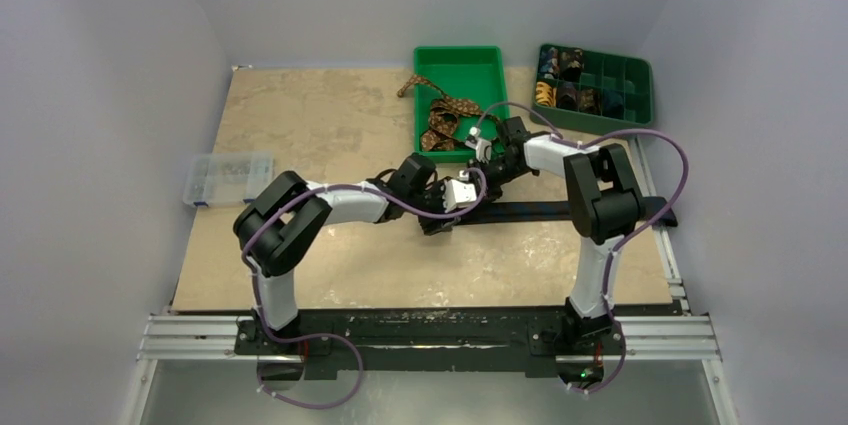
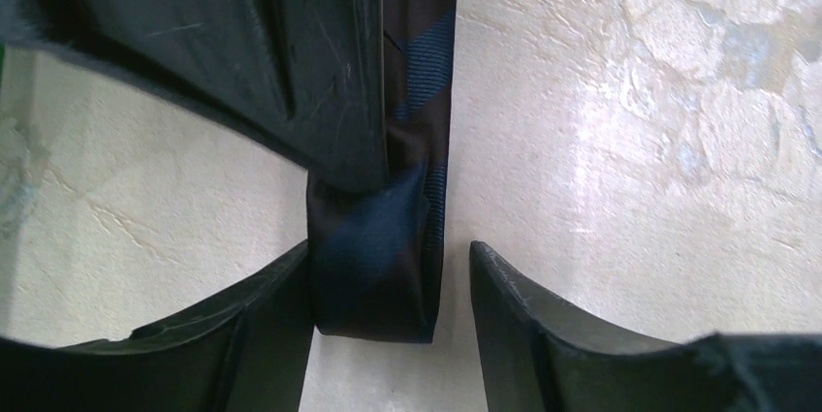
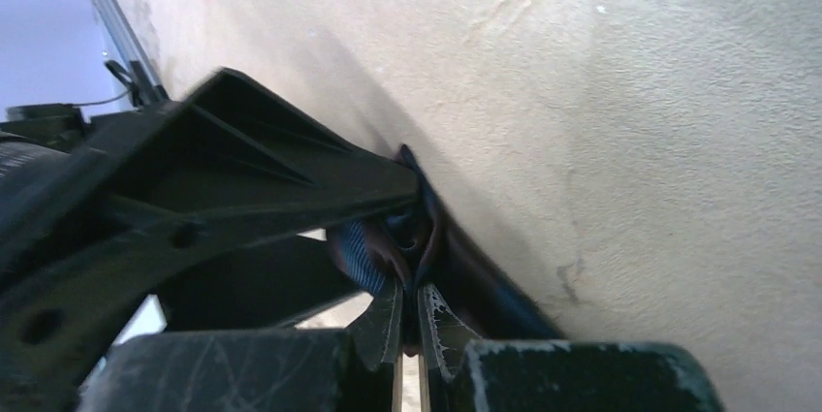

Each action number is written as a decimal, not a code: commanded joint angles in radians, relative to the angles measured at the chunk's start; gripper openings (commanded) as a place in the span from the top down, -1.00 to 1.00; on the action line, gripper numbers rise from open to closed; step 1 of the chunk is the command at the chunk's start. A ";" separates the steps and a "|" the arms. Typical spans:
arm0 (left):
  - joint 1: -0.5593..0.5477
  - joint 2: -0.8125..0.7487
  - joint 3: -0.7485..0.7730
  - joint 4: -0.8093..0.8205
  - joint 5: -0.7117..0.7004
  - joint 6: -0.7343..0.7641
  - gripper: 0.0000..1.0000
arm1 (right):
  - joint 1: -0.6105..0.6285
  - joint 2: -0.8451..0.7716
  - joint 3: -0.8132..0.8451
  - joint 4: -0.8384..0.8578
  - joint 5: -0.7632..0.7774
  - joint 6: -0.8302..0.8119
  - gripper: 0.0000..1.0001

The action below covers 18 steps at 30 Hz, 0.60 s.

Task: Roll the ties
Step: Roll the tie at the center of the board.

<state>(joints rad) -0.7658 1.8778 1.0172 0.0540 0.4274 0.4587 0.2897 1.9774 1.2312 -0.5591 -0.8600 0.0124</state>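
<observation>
A dark navy tie (image 1: 560, 212) lies stretched along the table from the middle toward the right. Its folded end (image 2: 378, 271) sits between the fingers of my left gripper (image 2: 390, 249), which stands open: the left finger touches the fabric, and the right finger (image 2: 514, 305) is a little apart from it. My right gripper (image 3: 412, 281) is shut on a fold of the same tie (image 3: 363, 252), just beside the left gripper (image 1: 445, 215). A brown patterned tie (image 1: 447, 117) lies bunched in the green tray (image 1: 458, 60), one end hanging over its left rim.
A green compartment box (image 1: 628, 80) at the back right holds several small rolled coils. At the left edge of the table stands a clear plastic box (image 1: 228, 177). Purple cables loop round both arms.
</observation>
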 commanded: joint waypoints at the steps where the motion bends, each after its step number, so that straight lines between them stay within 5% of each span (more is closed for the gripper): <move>1: 0.032 -0.012 -0.085 -0.022 0.051 -0.040 -0.18 | 0.002 0.045 -0.014 -0.016 0.049 -0.108 1.00; 4: 0.033 -0.046 -0.106 0.062 0.083 -0.055 -0.27 | 0.001 0.064 -0.037 0.007 0.074 -0.119 1.00; 10: 0.024 -0.034 -0.084 0.128 0.085 -0.074 -0.77 | 0.002 0.050 -0.030 0.012 0.058 -0.114 1.00; 15: 0.010 0.045 -0.009 0.120 0.043 -0.072 -0.85 | 0.002 0.023 -0.011 0.018 -0.008 -0.078 1.00; 18: -0.003 0.069 0.016 0.119 0.044 -0.049 -0.67 | 0.003 0.006 -0.004 0.011 -0.033 -0.068 1.00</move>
<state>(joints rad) -0.7517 1.8999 0.9932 0.1722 0.4938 0.3882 0.2871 2.0289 1.2175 -0.5423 -0.8700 -0.0570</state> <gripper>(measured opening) 0.885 0.020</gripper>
